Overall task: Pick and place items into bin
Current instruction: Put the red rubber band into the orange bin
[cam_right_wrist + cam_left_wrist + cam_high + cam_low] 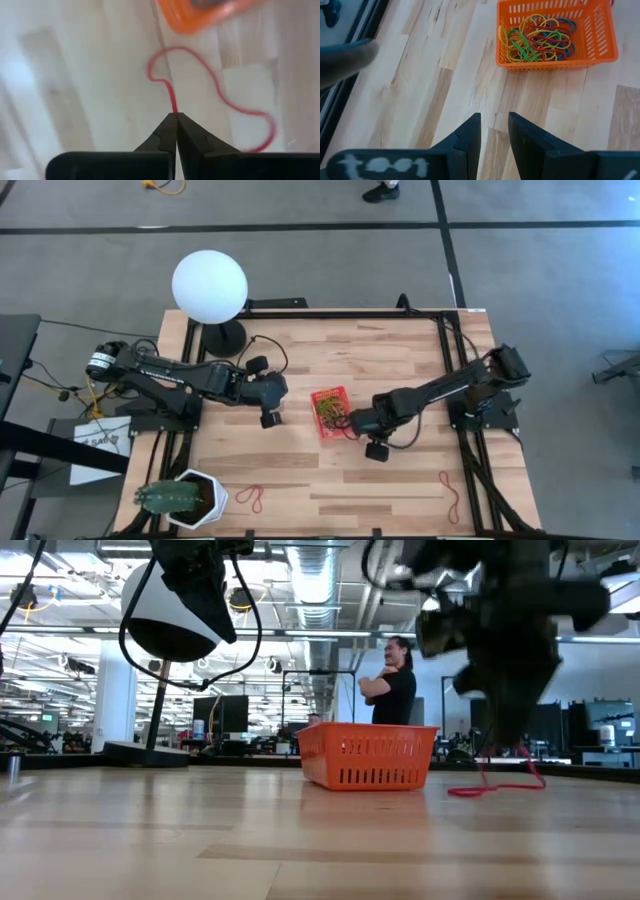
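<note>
The red mesh basket stands at mid-table and holds a tangle of red, yellow, green and blue rubber bands. My right gripper hovers just right of the basket, shut on a red rubber band. My left gripper waits left of the basket above bare wood, its fingers a little apart and touching nothing. Two more red bands lie flat near the table's near edge, one at the left and one at the right. My right gripper pinches the red rubber band between its two fingertips at one end of the loop, coming from above. The band hangs slack below the fingers, and its lower part trails on the table just right of the basket.
A white globe lamp stands at the far left of the table. A white hexagonal plant pot sits at the near left corner. Black cables run along the table frame. A person stands in the room beyond the table.
</note>
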`<state>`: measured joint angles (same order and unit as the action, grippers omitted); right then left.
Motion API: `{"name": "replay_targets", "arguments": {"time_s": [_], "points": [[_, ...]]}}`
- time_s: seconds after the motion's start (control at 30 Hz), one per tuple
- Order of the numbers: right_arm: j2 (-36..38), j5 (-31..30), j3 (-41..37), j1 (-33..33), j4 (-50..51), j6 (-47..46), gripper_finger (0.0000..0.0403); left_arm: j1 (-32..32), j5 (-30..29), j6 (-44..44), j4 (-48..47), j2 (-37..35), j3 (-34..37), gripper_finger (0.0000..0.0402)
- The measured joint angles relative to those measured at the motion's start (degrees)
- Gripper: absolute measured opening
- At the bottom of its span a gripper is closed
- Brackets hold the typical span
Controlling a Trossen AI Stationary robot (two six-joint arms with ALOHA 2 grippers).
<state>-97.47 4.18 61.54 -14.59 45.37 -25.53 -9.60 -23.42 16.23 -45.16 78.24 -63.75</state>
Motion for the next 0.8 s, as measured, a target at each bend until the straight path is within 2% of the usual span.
{"name": "replay_targets", "arguments": {"time_s": [0.1, 0.17, 0.3, 0.4, 0.57, 0.8], "points": [[3.33, -1.90, 1.16, -1.16, 0.63, -0.30, 0.0001, -0.03, -0.04, 0.04, 0.07, 0.00, -0.01, 0.0089], [5.95, -5.47, 1.80, -2.09, -0.25, -1.03, 0.0001, -0.05, -0.07, 0.49, 0.09, 0.00, -0.02, 0.0089], [9.25, -16.25, 1.82, -3.04, -4.28, -1.02, 0.0001, -0.06, -1.52, 0.91, 0.08, 0.00, -0.02, 0.0089], [9.79, -23.51, 1.84, -2.84, -11.60, 2.13, 0.0000, -0.12, -3.56, 1.48, 0.05, 0.00, -0.02, 0.0089], [7.79, -23.51, 1.84, -1.92, -23.25, 11.69, 0.0000, -0.31, -3.86, 1.55, -0.21, 0.00, -0.03, 0.0089], [3.88, -24.43, 1.88, 1.49, -24.44, 13.68, 0.0000, -1.59, -4.62, 2.27, -0.38, 0.02, -0.07, 0.0089]]}}
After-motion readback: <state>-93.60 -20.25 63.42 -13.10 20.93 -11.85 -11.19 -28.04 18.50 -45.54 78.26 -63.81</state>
